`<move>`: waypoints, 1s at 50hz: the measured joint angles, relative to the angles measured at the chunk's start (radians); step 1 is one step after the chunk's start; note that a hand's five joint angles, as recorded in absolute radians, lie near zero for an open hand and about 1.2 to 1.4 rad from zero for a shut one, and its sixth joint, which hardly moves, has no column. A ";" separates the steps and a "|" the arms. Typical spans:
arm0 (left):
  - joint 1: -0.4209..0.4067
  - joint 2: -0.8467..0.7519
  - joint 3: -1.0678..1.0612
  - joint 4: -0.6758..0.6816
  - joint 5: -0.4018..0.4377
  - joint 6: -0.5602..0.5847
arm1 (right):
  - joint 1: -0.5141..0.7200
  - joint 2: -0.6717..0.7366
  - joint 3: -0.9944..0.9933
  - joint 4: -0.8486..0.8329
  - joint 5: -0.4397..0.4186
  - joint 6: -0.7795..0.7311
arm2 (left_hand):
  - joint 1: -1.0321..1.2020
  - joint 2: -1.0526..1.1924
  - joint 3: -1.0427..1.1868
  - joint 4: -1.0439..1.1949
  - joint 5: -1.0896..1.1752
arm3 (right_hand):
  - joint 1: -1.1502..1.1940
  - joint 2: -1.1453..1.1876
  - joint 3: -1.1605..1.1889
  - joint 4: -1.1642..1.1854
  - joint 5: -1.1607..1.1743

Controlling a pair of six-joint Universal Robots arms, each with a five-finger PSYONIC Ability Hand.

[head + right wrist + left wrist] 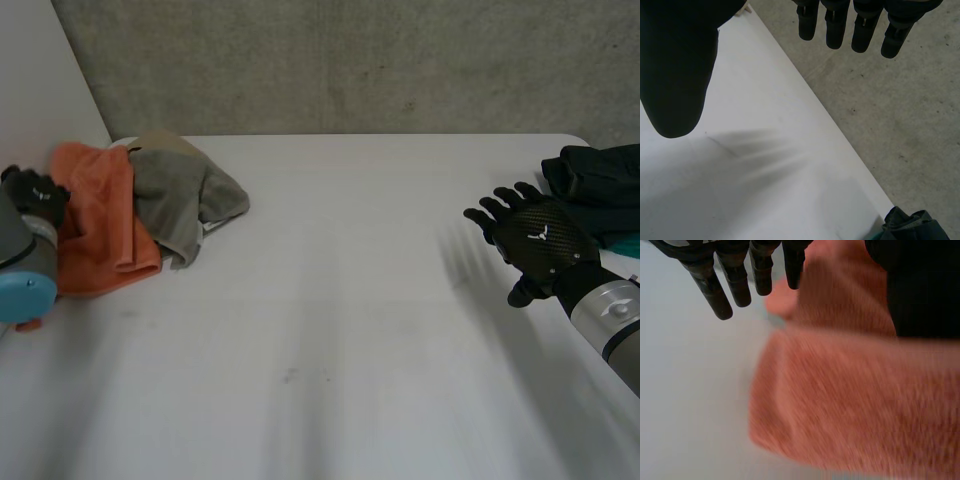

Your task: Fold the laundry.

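An orange towel lies crumpled at the table's left side, with a grey cloth heaped against its right edge. My left hand hovers at the towel's left edge, fingers straight and empty above the orange towel. Over the right side of the table my right hand floats open, palm down, its fingers straight and holding nothing. A dark green garment is piled at the right edge, just beyond that hand.
The white table stretches bare between the two piles. A grey concrete floor shows beyond its far edge. A bit of teal cloth peeks out under the dark garment.
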State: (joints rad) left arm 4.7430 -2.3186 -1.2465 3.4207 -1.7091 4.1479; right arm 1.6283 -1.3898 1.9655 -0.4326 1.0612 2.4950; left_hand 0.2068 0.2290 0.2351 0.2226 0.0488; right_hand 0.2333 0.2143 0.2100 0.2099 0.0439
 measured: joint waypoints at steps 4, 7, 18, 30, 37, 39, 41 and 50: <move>0.034 -0.062 0.028 0.004 0.000 0.053 | 0.002 0.000 0.001 0.000 0.000 -0.001 | 0.002 0.000 0.000 0.000 0.000 | 0.000 0.000 0.000 0.000 0.000; 0.045 -0.087 0.047 0.009 0.001 0.070 | 0.003 0.000 0.002 0.000 0.000 -0.002 | 0.155 0.137 0.133 0.122 0.123 | 0.000 0.000 0.000 0.000 0.000; -0.036 0.030 0.019 0.081 -0.004 -0.055 | 0.003 0.000 0.004 0.000 0.003 0.001 | 0.877 0.923 0.902 0.973 0.858 | 0.000 0.000 0.000 0.000 0.000; -0.410 0.406 0.006 0.049 0.017 -0.451 | -0.002 -0.006 0.001 -0.002 0.014 0.003 | 0.877 0.934 0.922 0.977 0.858 | 0.000 0.000 0.000 0.000 0.000; -0.661 0.443 0.058 0.003 0.042 -0.641 | -0.013 -0.016 -0.006 -0.003 0.028 0.004 | 0.877 0.936 0.922 0.977 0.858 | 0.000 0.000 0.000 0.000 0.000; -0.706 0.400 0.067 -0.001 0.043 -0.667 | -0.018 -0.021 -0.008 -0.003 0.037 0.005 | 0.877 0.936 0.922 0.977 0.858 | 0.000 0.000 0.000 0.000 0.000; -0.744 0.345 0.073 -0.005 0.042 -0.682 | -0.021 -0.024 -0.010 -0.003 0.045 0.006 | 0.877 0.937 0.922 0.977 0.858 | 0.000 0.000 0.000 0.000 0.000; -0.860 0.130 0.051 -0.041 0.040 -0.706 | -0.028 -0.030 -0.024 -0.003 0.086 0.033 | 0.180 0.221 0.222 0.243 0.233 | 0.000 0.000 0.000 0.000 0.000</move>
State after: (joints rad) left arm 3.8830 -2.1888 -1.1956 3.3800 -1.6691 3.4421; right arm 1.6005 -1.4201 1.9415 -0.4353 1.1475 2.5275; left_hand 0.3868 0.4500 0.4570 0.4652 0.2820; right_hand 0.2334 0.2142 0.2100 0.2099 0.0439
